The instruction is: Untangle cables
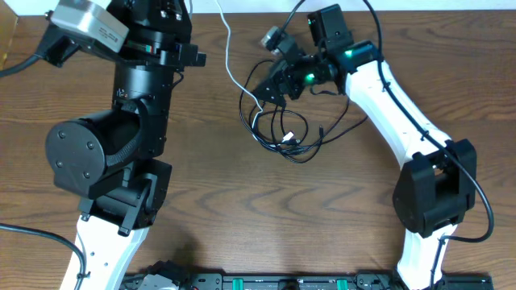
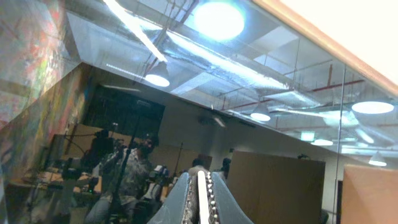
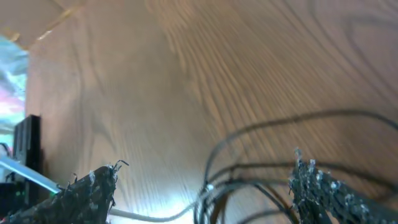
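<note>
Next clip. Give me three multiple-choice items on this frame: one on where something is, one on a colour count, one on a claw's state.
1. Where does the tangle of thin black cables lie?
A) mid-table, by the right claw
B) at the left arm's base
C) hanging off the table

2. How many white cords show?
A) none
B) one
C) three

3. The left claw is:
A) open over the cables
B) shut on a cord
C) shut, empty, aimed upward

Key: 1A, the overhead view shows the loops beside that claw. 2B, a single thin white cord enters the tangle from the frame's top. 3B, its wrist view shows it closed on the white cord.
</note>
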Robot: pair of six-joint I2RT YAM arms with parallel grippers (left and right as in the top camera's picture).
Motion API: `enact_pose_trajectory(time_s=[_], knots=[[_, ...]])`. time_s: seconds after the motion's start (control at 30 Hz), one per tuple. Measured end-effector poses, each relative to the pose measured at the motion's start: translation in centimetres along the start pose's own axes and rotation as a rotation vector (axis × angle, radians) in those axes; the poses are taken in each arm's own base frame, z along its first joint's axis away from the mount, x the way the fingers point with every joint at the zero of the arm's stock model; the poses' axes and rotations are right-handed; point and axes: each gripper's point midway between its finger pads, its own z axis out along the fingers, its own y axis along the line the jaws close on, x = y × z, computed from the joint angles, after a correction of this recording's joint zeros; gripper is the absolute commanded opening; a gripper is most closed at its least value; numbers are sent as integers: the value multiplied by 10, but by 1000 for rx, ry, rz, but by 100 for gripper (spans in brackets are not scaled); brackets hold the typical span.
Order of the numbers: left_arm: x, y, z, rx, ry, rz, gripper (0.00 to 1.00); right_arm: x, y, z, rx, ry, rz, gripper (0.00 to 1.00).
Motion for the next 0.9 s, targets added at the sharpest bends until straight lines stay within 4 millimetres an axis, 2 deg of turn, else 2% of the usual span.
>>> enact_pose_trajectory(time_s=[0.13, 0.17, 0.23, 0.37, 0.53, 0.63, 0.73, 0.83, 0.9], knots=[[-1, 0, 0, 1, -3, -8, 7, -6, 14, 7, -40, -14, -35, 79], [-1, 0, 0, 1, -3, -8, 7, -6, 17, 8, -48, -15, -41, 74], [-1, 0, 0, 1, -3, -8, 8, -7, 20, 11, -54, -13, -48, 74], [6, 2, 0, -8, 27, -6, 7, -7, 4, 8, 18, -11, -11, 75], [14, 4, 0, -16, 57, -4, 7, -22, -26, -28, -2, -127, 13, 74], [15, 4, 0, -17, 59, -4, 7, -25, -28, -48, -79, -181, 12, 73], [15, 4, 0, -17, 59, -4, 7, -25, -9, -50, -183, -194, -13, 71], [15, 4, 0, -18, 61, -20, 7, -22, 25, -25, -245, -145, -63, 66], [15, 4, -1, -18, 62, -23, 7, -21, 35, -14, -251, -128, -87, 61]])
